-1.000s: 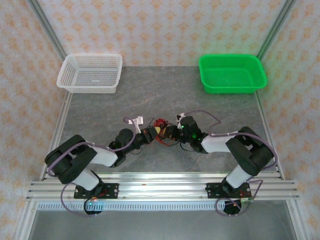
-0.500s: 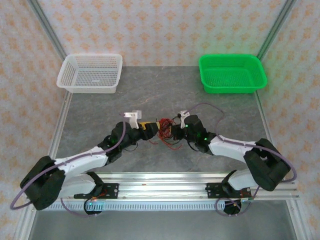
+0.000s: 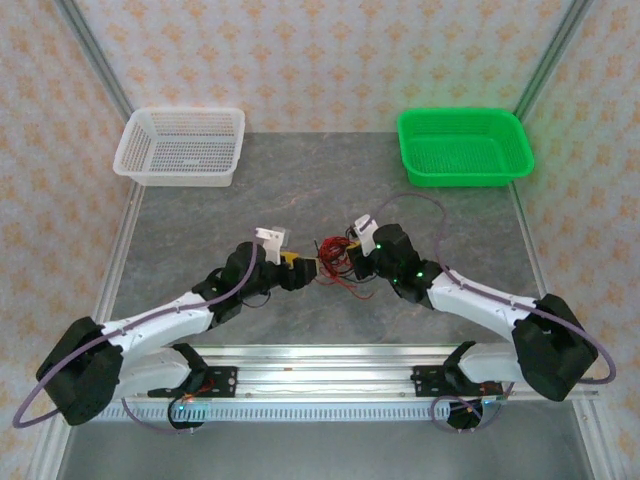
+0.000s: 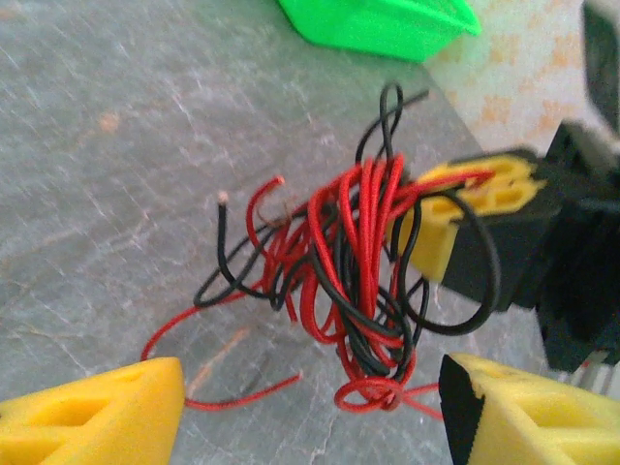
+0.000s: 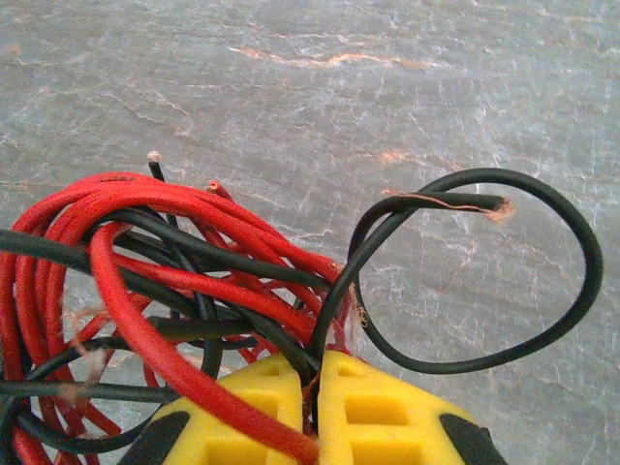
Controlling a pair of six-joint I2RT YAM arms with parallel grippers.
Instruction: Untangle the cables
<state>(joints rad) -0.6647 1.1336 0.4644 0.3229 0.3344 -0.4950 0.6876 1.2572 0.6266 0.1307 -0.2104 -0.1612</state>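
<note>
The red and black cables (image 4: 354, 271) are pinched between the closed fingers of the right hand (image 5: 315, 383); the left hand (image 4: 310, 402) is held spread just beside the snarl.

A: What stands at the far side of the table (image 3: 320, 200)?
B: Two mesh baskets, well apart: a white basket (image 3: 180, 176) at the upper left of the frame, a green basket (image 3: 465, 176) at the upper right

A: And the table itself?
B: Grey, stone-patterned, with pale veins; a metal rail (image 3: 320, 366) runs along its near edge at the bottom

A: Behind it?
B: Pale wallpaper (image 3: 320, 60) with a small orange motif, and a slanting metal post (image 3: 95, 55) in each upper corner
</note>
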